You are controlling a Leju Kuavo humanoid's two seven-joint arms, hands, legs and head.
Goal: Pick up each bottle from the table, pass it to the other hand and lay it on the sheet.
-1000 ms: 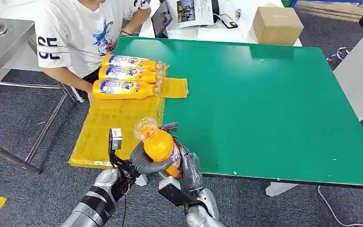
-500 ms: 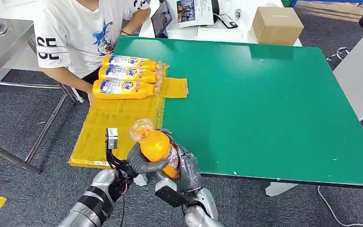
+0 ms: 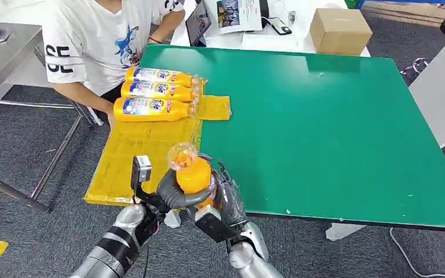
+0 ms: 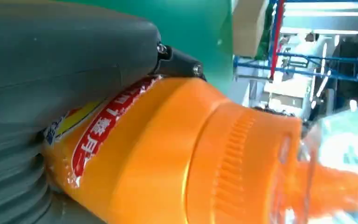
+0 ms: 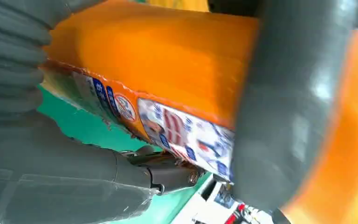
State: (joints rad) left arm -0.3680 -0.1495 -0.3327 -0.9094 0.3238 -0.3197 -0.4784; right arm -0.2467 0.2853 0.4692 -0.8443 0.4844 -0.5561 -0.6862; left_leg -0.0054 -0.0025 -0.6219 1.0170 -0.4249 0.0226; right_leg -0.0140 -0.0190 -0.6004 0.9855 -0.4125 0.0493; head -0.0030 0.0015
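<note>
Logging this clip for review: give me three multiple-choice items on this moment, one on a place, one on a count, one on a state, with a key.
1. Where do the laid-down bottles rest?
A. On the yellow sheet's far end, near the person
B. On the cardboard box
C. In the middle of the green table

2. How many bottles lie on the sheet?
A. One
B. Three
C. Five

3. How is the raised orange bottle held?
A. By the right robot hand alone
B. By a person's hand
C. By the left robot hand, as the right one lets go

Key:
1 A, the laid-down bottles lie side by side on the yellow sheet beside the person.
2 B, three labelled bottles show there.
3 C, the left robot hand holds the orange bottle, cap up, while the right robot hand opens to let go.
</note>
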